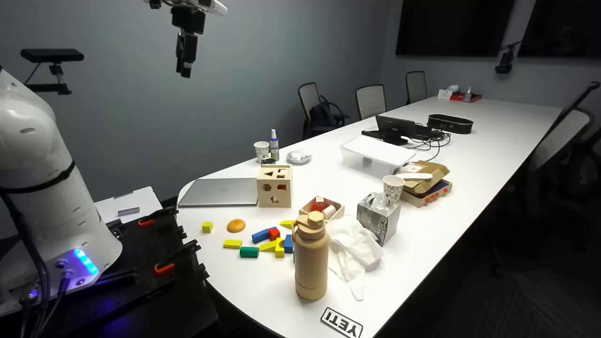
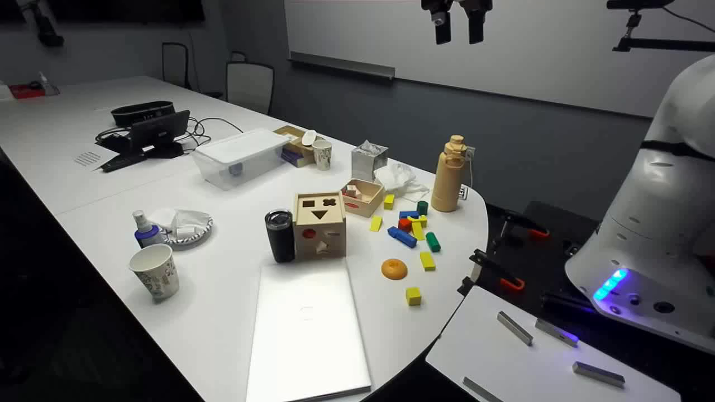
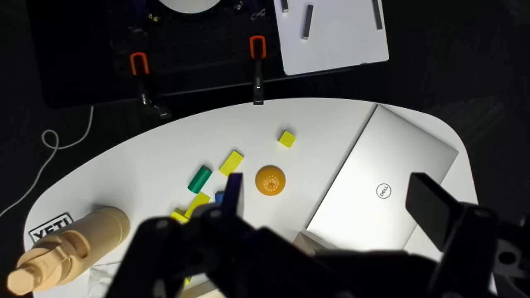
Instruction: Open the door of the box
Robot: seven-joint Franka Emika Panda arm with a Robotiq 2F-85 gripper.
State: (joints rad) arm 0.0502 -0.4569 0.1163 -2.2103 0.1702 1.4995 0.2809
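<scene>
The box (image 1: 274,193) is a light-wood cube with shaped cut-out holes in its top and sides. It stands upright on the table at the end of the laptop. In an exterior view, a black tumbler (image 2: 280,235) stands close beside the box (image 2: 319,234). In the wrist view only a corner of the box (image 3: 307,243) shows; the gripper body hides the rest. I cannot make out which face is the door. My gripper (image 1: 184,70) is high above the table, touching nothing. In the wrist view the gripper (image 3: 327,186) is open and empty, its fingers wide apart.
A silver laptop (image 2: 307,329) lies against the box. Several coloured blocks and an orange dome (image 1: 236,226) lie in front. A tan bottle (image 1: 312,263), an open wooden tray (image 2: 366,204), a tissue box (image 1: 378,218) and a paper cup (image 2: 155,273) stand around.
</scene>
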